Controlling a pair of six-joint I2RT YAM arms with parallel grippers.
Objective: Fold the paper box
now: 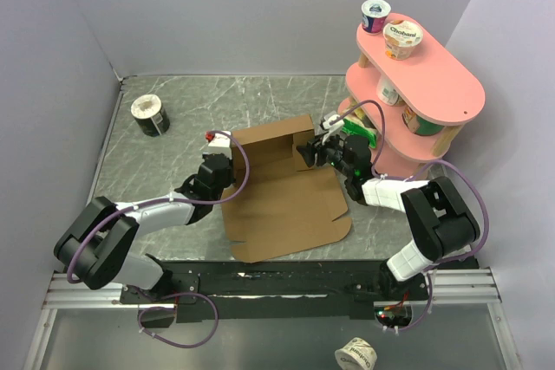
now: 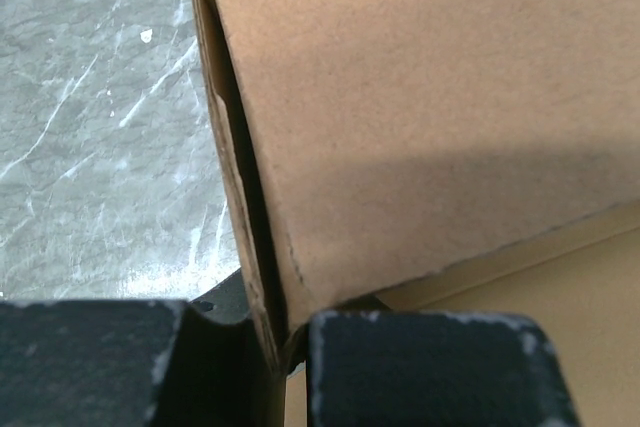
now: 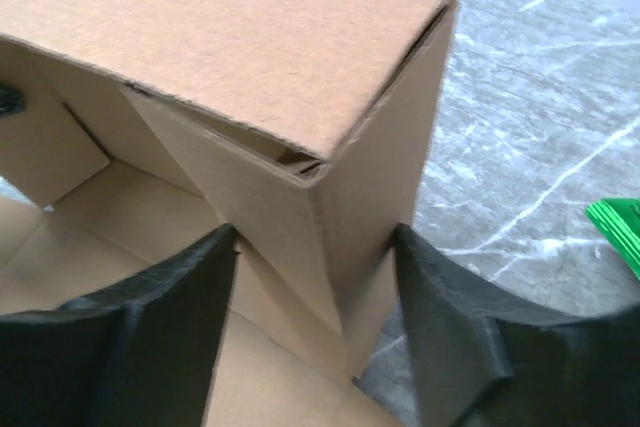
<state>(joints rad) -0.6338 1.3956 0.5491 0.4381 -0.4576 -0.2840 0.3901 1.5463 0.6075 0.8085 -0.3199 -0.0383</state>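
The paper box (image 1: 282, 201) is a brown cardboard sheet lying flat on the marble table, with its far wall (image 1: 273, 140) raised upright. My left gripper (image 1: 218, 164) is at the wall's left end. In the left wrist view it (image 2: 250, 325) is shut on the doubled cardboard edge (image 2: 235, 197) of the box. My right gripper (image 1: 309, 155) is at the wall's right end. In the right wrist view it (image 3: 315, 237) straddles the box's right corner (image 3: 330, 217), with one fingertip (image 3: 215, 257) on the inner flap and the other on the outer side.
A pink tiered shelf (image 1: 451, 93) stands at the right, close to the right arm, with yogurt cups (image 1: 402, 39) on top. A green object (image 1: 360, 133) lies at its foot. A dark cup (image 1: 150, 114) stands at the far left. Another cup (image 1: 357, 354) lies below the table edge.
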